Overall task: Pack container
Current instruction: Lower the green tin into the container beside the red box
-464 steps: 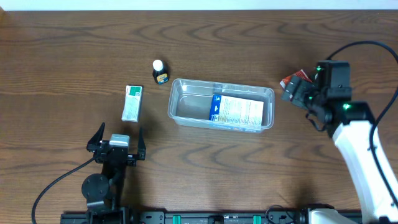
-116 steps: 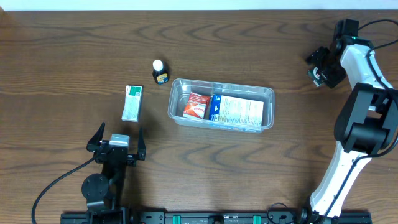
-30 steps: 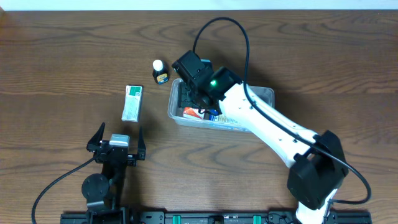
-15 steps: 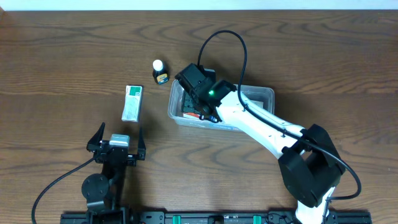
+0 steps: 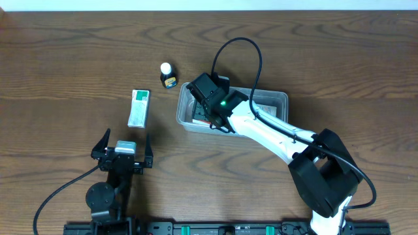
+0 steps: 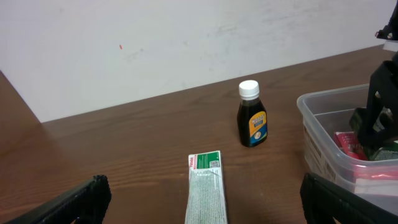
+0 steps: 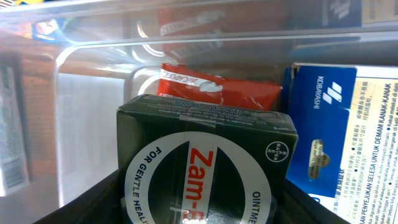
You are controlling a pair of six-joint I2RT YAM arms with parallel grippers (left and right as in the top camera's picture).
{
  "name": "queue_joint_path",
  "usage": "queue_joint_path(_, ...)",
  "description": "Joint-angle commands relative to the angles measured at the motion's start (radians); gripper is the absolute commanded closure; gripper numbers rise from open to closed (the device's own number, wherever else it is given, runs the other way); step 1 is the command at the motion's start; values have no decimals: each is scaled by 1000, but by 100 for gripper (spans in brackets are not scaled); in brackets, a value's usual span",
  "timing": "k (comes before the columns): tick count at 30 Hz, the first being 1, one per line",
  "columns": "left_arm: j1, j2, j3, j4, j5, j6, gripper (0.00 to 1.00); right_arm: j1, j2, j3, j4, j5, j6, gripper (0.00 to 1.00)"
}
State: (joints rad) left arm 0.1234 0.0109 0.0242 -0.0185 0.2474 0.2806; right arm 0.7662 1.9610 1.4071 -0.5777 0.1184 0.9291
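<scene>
The clear plastic container (image 5: 279, 98) lies mid-table. It holds a blue-and-white box (image 7: 336, 137) and a red box (image 7: 217, 93). My right gripper (image 5: 204, 109) is over the container's left end, shut on a dark green round-label ointment box (image 7: 205, 168). In the right wrist view that box hangs just above the red box, inside the clear walls (image 7: 93, 56). My left gripper (image 5: 124, 149) rests open and empty at the front left, its fingers (image 6: 205, 208) wide apart.
A green-and-white flat box (image 5: 138, 108) lies left of the container and shows in the left wrist view (image 6: 206, 193). A small dark bottle with a white cap (image 5: 168, 75) stands behind it, also in the left wrist view (image 6: 252, 115).
My right arm swung in from the far right with the dark box and has sunk a little into the container's left end over the last second. The left arm has not moved.
</scene>
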Motion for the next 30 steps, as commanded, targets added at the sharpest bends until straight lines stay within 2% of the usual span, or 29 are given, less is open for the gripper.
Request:
queue_joint_path(1, 4, -5, -20, -30, 5, -13, 2, -4, 5, -4, 6, 32, 21, 36)
queue_joint_path(5, 4, -5, -20, -30, 5, -13, 2, -4, 5, -4, 6, 32, 21, 34)
queue_joint_path(10, 4, -5, -20, -30, 5, -13, 2, -4, 5, -4, 6, 31, 21, 24)
queue_joint_path(13, 4, -5, -20, -30, 5, -13, 2, -4, 5, -4, 6, 31, 21, 21)
queue_joint_path(22, 4, -5, -20, -30, 5, -13, 2, -4, -1, -3, 6, 31, 19, 23)
queue_joint_path(30, 4, -5, -20, -30, 5, -13, 2, -4, -73, -3, -10, 34, -56, 24)
